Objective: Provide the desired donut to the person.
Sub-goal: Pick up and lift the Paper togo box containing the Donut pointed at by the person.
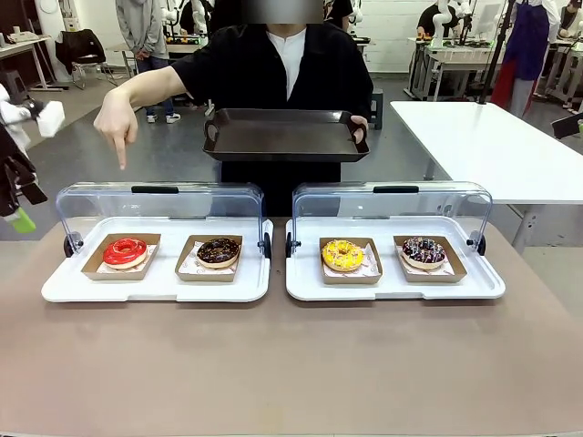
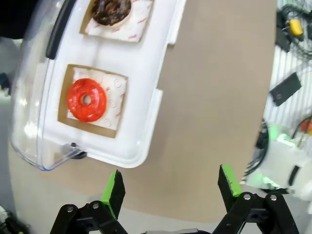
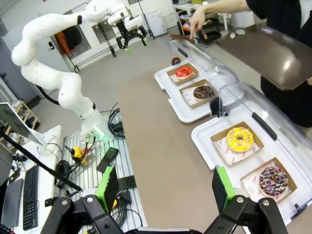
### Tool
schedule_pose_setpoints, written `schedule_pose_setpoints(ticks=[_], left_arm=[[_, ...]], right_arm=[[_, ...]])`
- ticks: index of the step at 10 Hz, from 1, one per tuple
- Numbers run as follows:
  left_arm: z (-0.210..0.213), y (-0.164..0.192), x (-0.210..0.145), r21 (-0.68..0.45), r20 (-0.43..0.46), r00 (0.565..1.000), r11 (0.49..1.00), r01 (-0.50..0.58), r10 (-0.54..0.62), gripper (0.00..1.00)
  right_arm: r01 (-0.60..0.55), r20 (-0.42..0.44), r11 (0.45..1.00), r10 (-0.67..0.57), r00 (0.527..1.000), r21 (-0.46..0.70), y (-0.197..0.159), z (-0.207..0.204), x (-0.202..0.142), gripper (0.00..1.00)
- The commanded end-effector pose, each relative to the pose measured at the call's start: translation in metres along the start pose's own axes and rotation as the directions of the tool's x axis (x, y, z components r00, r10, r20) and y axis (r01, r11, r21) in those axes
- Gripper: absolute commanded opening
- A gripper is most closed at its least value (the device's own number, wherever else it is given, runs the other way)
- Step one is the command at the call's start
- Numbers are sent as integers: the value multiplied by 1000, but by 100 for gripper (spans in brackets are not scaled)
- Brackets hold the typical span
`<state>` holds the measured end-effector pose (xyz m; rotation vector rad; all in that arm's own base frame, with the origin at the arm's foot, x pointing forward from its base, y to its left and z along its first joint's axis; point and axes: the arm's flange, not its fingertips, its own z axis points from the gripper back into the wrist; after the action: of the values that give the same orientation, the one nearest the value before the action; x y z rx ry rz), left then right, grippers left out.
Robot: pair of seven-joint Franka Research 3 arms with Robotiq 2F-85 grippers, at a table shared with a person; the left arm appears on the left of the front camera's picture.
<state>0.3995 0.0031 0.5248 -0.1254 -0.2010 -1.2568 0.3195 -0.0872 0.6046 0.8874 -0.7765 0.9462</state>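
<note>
The person [image 1: 273,64] stands at the far side, holding a dark serving tray [image 1: 285,135] in one hand. The other hand [image 1: 117,123] points a finger down at the red-iced donut [image 1: 125,252] [image 2: 86,100] [image 3: 184,72]. Beside it in the same white tray lies a chocolate donut [image 1: 218,251]. A yellow donut [image 1: 342,255] and a sprinkled chocolate donut [image 1: 424,252] lie in the right tray. My left gripper [image 2: 171,187] [image 3: 135,45] hangs open, high above the table near the red donut's tray. My right gripper [image 3: 163,187] is open too, high over the table's right end.
Each donut sits in a brown card holder on paper. Both white trays [image 1: 155,284] [image 1: 392,284] have clear hinged lids [image 1: 159,202] [image 1: 392,200] standing open at the back. Bare brown table [image 1: 291,364] lies in front. A white table [image 1: 492,146] stands at the back right.
</note>
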Motion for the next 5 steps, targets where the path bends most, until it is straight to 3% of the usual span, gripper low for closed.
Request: schedule_pose_setpoints(ticks=[1,5], left_arm=[[-31,14,0,88,-64,994,992,92,-87,100],[-85,45,-1,111,-117,971,969,221,-208,100]], right_arm=[[-11,21,1000,11,1000,10,-2,0,2,100],[-11,21,1000,11,1000,10,-2,0,2,100]])
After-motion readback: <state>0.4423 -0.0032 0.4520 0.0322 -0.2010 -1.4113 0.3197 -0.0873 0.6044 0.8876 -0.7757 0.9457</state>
